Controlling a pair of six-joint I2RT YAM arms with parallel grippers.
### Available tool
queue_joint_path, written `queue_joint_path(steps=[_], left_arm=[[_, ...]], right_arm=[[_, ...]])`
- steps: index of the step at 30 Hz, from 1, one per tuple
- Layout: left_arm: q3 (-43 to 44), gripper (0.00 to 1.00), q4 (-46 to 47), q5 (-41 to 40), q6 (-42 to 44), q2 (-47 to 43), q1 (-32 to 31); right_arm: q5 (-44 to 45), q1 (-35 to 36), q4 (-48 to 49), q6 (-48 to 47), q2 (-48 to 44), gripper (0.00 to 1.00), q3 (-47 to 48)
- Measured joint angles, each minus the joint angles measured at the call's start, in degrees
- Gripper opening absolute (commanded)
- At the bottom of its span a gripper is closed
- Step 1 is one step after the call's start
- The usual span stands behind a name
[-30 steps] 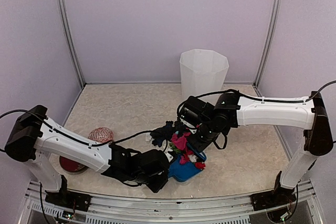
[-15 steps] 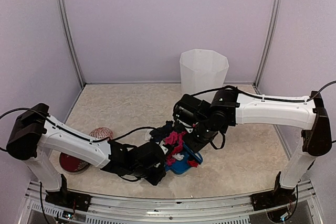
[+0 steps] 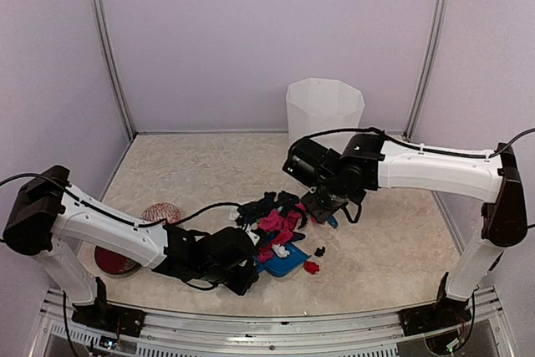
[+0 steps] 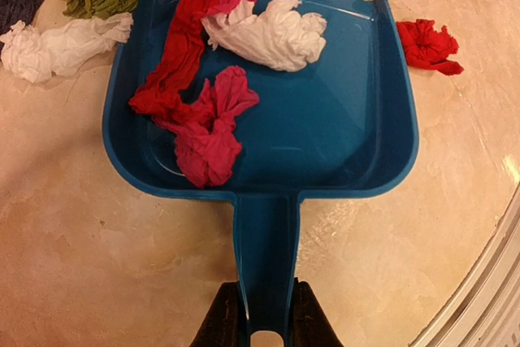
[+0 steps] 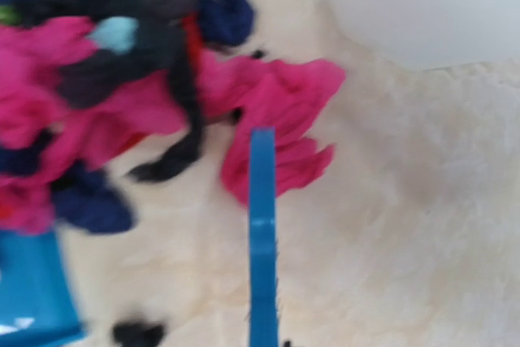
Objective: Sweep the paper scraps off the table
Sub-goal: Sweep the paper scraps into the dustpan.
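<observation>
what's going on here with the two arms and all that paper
Two robot arms are sweeping up paper scraps. The left fingers grip the handle of a blue dustpan, lying flat on the table with a few scraps in it. The right fingers hold a blue brush beside the pile. Most scraps lie outside the pan.

Fingers (image 4: 221, 324) clamp the blue dustpan (image 4: 333, 132) holding paper scraps (image 4: 207, 132).
</observation>
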Motion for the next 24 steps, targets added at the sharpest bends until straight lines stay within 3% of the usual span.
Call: queue_joint_path(steps=[13,24], left_arm=[[0.2,0.0,-1.7,-0.7,-1.3,0.0,0.4],[0.5,0.0,-2.0,-0.9,-1.4,0.2,0.4]], right_arm=[[-0.6,-6.4,20.9,-15.7,1.9,0.0,-5.6],[-8.5,-5.6,25.0,-23.3,7.1,0.0,-5.2]])
